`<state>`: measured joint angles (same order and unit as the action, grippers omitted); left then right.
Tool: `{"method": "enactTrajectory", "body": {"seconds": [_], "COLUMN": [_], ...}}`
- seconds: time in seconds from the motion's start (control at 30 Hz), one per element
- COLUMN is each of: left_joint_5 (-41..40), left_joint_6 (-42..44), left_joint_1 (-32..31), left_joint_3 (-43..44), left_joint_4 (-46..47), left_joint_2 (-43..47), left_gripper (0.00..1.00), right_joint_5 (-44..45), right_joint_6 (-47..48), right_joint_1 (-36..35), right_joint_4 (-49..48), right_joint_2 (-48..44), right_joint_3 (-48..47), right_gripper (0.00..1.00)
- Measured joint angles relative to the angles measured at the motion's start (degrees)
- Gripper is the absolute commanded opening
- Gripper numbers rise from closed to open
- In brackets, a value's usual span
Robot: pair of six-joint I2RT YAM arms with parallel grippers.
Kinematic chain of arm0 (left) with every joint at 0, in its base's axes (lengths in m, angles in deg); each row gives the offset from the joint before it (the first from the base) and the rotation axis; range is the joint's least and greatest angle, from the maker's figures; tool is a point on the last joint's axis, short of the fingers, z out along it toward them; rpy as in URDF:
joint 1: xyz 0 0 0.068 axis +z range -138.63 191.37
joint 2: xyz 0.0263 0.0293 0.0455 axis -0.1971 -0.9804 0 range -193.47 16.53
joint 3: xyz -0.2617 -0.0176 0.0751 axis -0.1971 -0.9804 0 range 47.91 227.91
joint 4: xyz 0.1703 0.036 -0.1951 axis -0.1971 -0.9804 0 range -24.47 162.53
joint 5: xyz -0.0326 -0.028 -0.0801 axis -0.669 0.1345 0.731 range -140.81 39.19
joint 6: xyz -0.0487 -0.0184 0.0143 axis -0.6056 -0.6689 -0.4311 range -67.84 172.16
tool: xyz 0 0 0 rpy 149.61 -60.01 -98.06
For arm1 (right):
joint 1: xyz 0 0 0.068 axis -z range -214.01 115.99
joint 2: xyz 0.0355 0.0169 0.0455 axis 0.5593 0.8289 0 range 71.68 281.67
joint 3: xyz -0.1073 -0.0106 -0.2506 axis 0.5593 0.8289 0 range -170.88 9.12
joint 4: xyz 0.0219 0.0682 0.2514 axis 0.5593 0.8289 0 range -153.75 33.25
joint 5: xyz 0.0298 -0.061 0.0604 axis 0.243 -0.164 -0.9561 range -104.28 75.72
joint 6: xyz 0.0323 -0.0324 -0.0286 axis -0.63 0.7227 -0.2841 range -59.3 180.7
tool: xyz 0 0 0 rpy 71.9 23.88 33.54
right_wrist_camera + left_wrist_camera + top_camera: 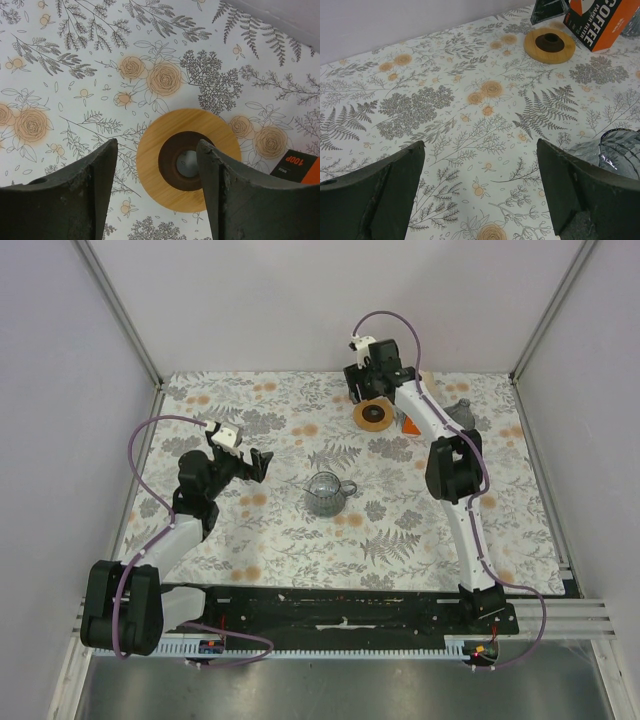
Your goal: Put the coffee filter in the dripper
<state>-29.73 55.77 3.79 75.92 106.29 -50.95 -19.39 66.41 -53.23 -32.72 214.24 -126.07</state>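
Observation:
A grey see-through ribbed jug with a side handle stands at the table's middle; its rim shows at the right edge of the left wrist view. The dripper, dark with a tan round collar, lies apart from it at the back, flat on the cloth. My right gripper hovers open over the collar's left half, with nothing between its fingers. Left of the jug my left gripper stands wide open over bare cloth. The coffee filter is out of view in every frame.
An orange filter carton stands just right of the collar, partly behind the right arm. A grey object sits beyond it at the back right. The floral tablecloth is walled on three sides.

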Motion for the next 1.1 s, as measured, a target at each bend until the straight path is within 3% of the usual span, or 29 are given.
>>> {"method": "enactTrajectory", "body": {"seconds": [0.17,0.73,1.1], "left_joint_5": [0.0,0.0,0.0], "left_joint_6": [0.0,0.0,0.0], "left_joint_1": [0.0,0.0,0.0], "left_joint_3": [0.0,0.0,-0.8], "left_joint_4": [-0.8,-0.7,-0.3], "left_joint_2": [0.0,0.0,0.4], "left_gripper": [0.98,0.98,0.97], "right_joint_5": [0.6,1.7,-6.0], "right_joint_6": [-1.3,-11.7,-16.3], "right_joint_1": [0.0,1.7,3.3], "right_joint_4": [1.3,10.3,12.4], "right_joint_2": [1.2,4.5,7.5], "right_joint_3": [-0.3,-3.5,-6.4], "right_gripper": [0.62,0.63,0.57]}}
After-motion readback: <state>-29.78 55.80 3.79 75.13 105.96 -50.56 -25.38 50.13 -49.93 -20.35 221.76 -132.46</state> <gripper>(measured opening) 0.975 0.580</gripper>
